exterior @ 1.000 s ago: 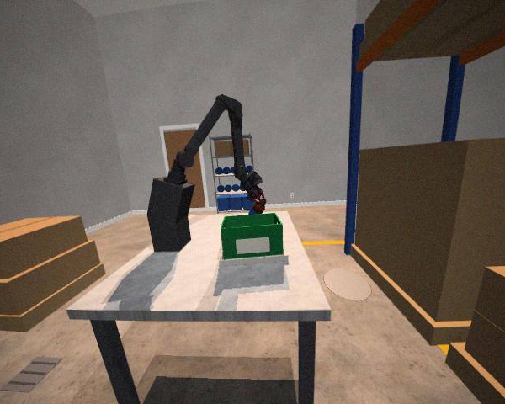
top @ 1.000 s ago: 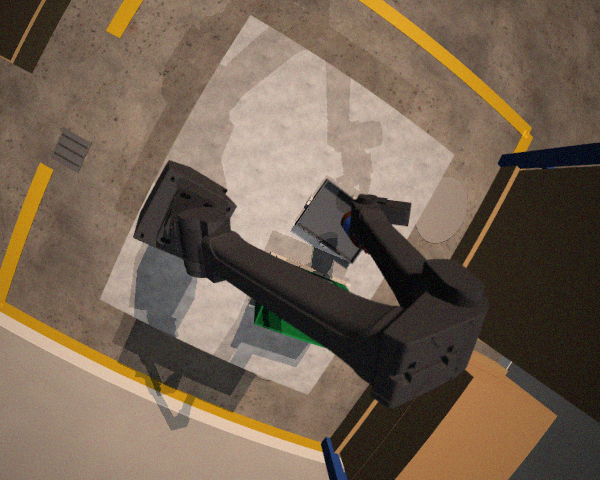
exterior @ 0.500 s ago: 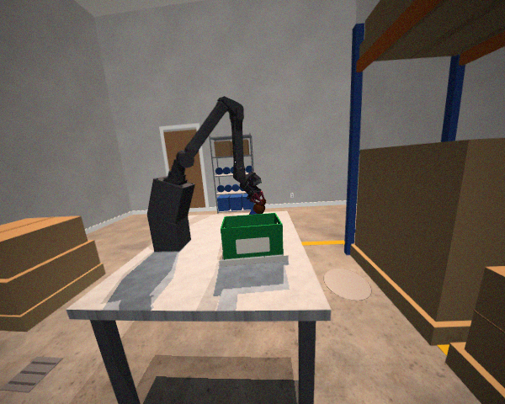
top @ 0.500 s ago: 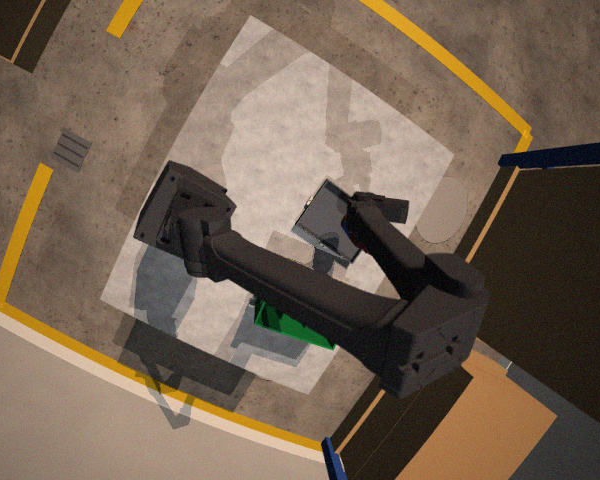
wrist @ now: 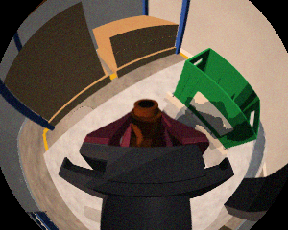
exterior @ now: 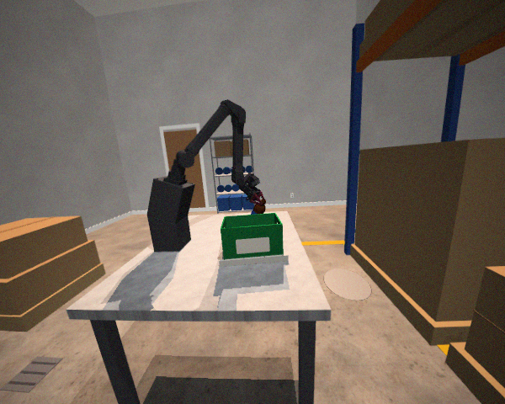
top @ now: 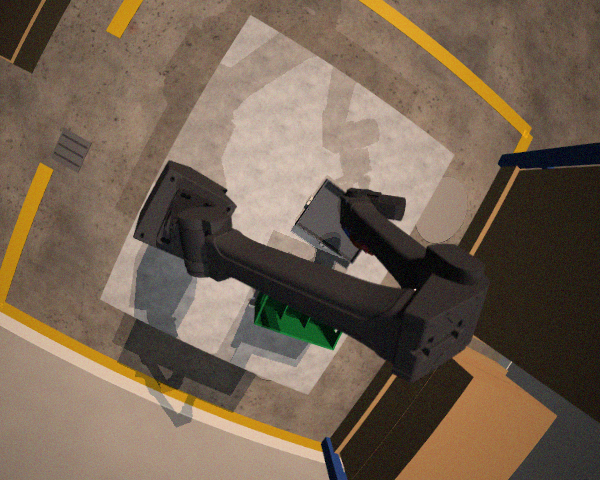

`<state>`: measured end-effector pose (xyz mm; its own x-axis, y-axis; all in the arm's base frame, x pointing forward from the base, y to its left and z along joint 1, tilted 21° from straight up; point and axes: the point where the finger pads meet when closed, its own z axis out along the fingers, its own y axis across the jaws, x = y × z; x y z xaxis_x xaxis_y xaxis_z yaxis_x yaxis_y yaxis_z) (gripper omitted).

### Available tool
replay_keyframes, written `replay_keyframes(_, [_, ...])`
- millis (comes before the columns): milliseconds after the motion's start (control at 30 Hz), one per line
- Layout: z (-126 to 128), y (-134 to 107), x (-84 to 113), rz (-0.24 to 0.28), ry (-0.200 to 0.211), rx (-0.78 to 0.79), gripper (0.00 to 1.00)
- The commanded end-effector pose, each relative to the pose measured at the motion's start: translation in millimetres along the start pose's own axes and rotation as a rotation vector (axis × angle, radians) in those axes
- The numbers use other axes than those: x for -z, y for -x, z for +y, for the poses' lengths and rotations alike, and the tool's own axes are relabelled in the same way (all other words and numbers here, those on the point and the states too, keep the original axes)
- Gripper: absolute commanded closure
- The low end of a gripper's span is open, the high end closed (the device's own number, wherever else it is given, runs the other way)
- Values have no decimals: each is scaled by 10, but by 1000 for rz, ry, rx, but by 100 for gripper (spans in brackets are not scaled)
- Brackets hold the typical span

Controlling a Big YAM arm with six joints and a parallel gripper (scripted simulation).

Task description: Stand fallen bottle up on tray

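Note:
My gripper (wrist: 146, 115) is shut on a brown bottle (wrist: 146, 114). The bottle's end pokes out between the dark red fingers in the wrist view. In the exterior view the gripper (exterior: 257, 202) holds the bottle (exterior: 257, 209) just behind the green crate (exterior: 251, 235), a little above the table. From above, the gripper (top: 353, 235) is over the right side of the grey tray (top: 326, 219), and the arm hides most of the bottle. The tray lies beyond the crate (top: 295, 322), which also shows in the wrist view (wrist: 221, 99). I cannot tell whether the bottle touches the tray.
The arm's base (exterior: 170, 215) stands at the table's far left. The arm's long link (top: 310, 289) passes over the crate. Large cardboard boxes (exterior: 435, 225) and a blue rack post (exterior: 353, 139) stand to the right of the table.

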<state>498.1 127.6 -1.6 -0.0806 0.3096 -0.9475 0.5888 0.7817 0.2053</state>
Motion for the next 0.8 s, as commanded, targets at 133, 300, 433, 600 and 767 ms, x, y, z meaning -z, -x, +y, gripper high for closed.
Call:
replay_keyframes(133, [27,-36,47,-33,16,11,100])
replay_keyframes(300, [39,-30,58,-37,18,9,100])
replay_keyframes(433, [38,-27,57,-38,18,9,100])
replay_keyframes(600, [41,-18,57,-39,18,7,100])
replay_keyframes(767, [41,-18,57,-39,18,6,100])
